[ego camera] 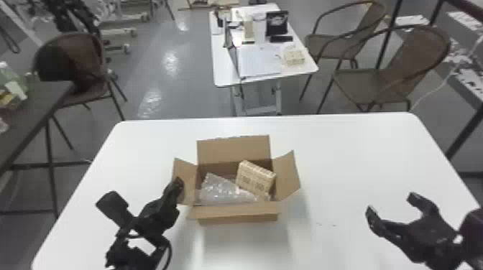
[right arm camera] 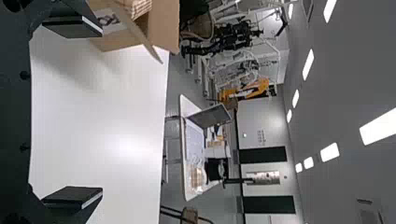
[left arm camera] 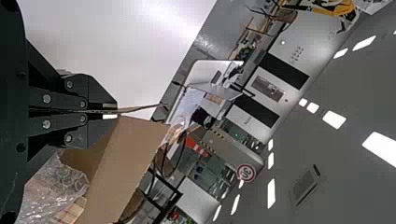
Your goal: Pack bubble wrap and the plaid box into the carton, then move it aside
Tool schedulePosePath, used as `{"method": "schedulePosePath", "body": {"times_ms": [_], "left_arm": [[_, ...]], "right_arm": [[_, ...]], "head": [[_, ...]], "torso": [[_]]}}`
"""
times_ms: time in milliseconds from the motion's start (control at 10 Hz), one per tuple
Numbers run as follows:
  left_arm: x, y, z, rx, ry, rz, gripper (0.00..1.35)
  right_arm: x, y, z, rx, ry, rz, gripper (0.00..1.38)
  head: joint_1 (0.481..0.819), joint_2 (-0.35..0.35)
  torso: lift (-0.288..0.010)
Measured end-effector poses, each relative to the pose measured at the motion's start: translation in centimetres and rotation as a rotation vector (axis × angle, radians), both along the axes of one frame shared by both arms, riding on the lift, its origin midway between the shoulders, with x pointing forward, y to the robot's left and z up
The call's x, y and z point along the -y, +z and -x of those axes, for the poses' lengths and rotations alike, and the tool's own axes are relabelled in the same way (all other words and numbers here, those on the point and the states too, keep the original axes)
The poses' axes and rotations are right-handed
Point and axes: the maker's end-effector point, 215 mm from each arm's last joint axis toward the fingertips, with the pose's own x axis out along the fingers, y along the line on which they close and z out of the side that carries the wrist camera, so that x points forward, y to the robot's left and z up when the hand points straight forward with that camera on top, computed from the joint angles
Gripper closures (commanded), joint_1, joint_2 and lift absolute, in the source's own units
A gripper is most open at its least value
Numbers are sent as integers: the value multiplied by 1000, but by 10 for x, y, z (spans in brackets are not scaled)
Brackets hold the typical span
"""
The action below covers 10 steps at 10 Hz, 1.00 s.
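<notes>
The open carton stands mid-table with its flaps spread. Inside it, bubble wrap lies on the left, and the plaid box rests tilted at the right, partly over the wrap. At the carton's left flap is my left gripper; in the left wrist view the left gripper is shut on that flap, seen edge-on. Well to the carton's right, my right gripper stands open above the table, and in the right wrist view the right gripper has nothing between its widely parted fingers.
The white table extends around the carton. Beyond it stand a smaller table with a laptop, and brown chairs to its right. A dark table with another chair is at the left.
</notes>
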Motion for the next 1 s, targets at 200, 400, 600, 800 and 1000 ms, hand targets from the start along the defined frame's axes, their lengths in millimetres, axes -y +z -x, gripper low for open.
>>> {"method": "schedulePosePath", "body": {"times_ms": [200, 400, 600, 800, 1000], "left_arm": [[1, -3, 6, -2, 4, 10, 1213], [-1, -7, 16, -3, 24, 23, 1213], [-12, -11, 22, -7, 62, 13, 1213], [-60, -7, 19, -14, 208, -71, 1213], [-138, 4, 16, -26, 438, -146, 1213]], "right_arm": [[46, -12, 51, 67, -93, 32, 104], [85, -28, 94, 53, -152, 93, 104], [115, -39, 108, 32, -197, 130, 104], [121, -41, 103, 32, -211, 123, 104], [115, -37, 91, 49, -193, 109, 104]], "head": [[695, 40], [695, -10], [695, -36], [695, 6], [695, 94]], "torso": [[-27], [-27], [-27], [-27], [-27]]}}
